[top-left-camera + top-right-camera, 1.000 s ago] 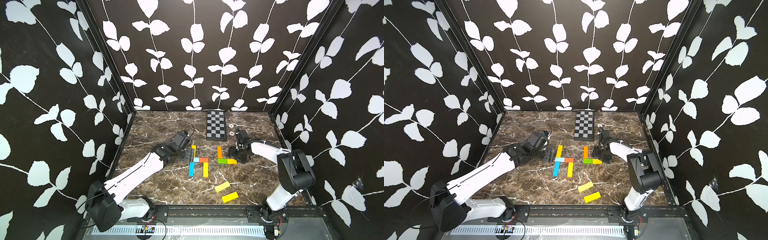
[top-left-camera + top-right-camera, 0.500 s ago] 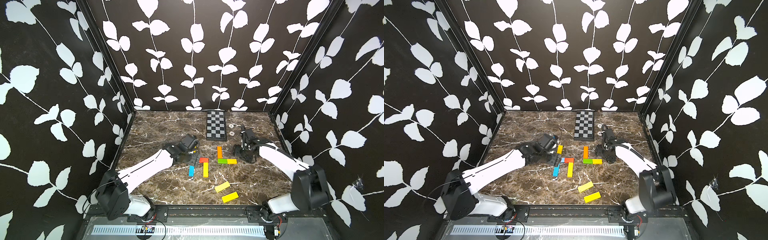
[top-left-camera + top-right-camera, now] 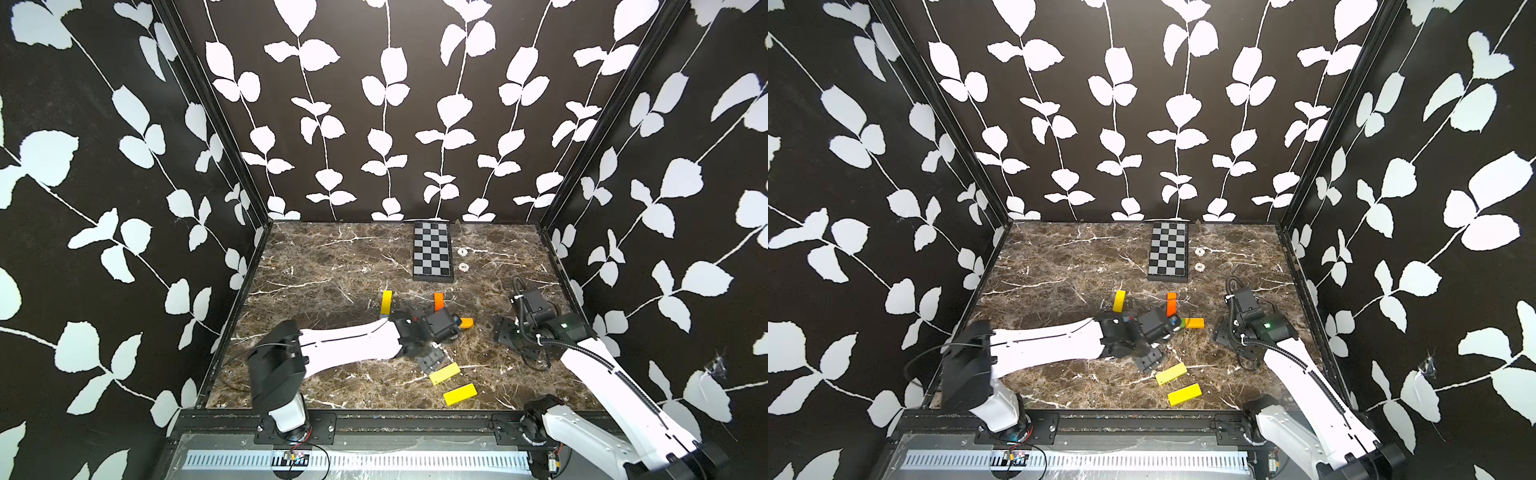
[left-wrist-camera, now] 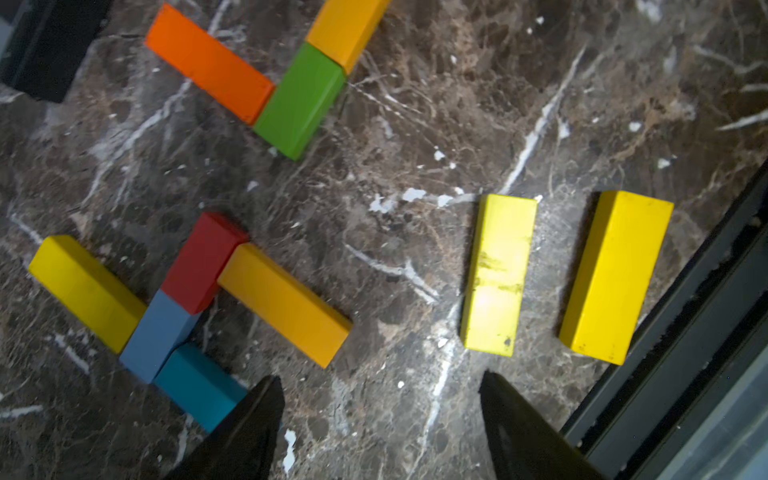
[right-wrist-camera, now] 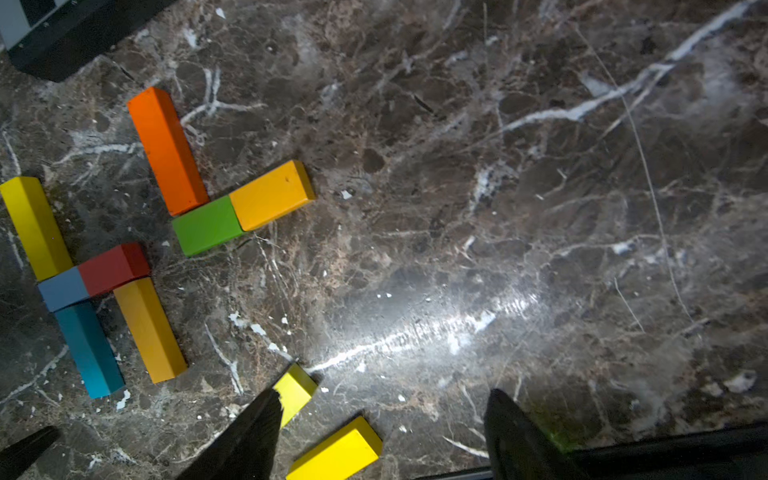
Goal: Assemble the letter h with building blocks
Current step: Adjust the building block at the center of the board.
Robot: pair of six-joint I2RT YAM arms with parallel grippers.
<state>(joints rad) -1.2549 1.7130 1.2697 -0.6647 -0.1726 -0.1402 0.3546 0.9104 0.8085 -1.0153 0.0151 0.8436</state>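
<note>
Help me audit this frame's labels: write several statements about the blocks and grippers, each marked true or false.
1. The orange block touches the green block. True.
2. Both grippers are shut on blocks. False: the left gripper and the right gripper are open, with nothing between the fingers.
3. The two bright yellow blocks lie side by side, apart from each other. True.
4. The red block lies alone, touching nothing. False: it abuts the light blue block end to end.
</note>
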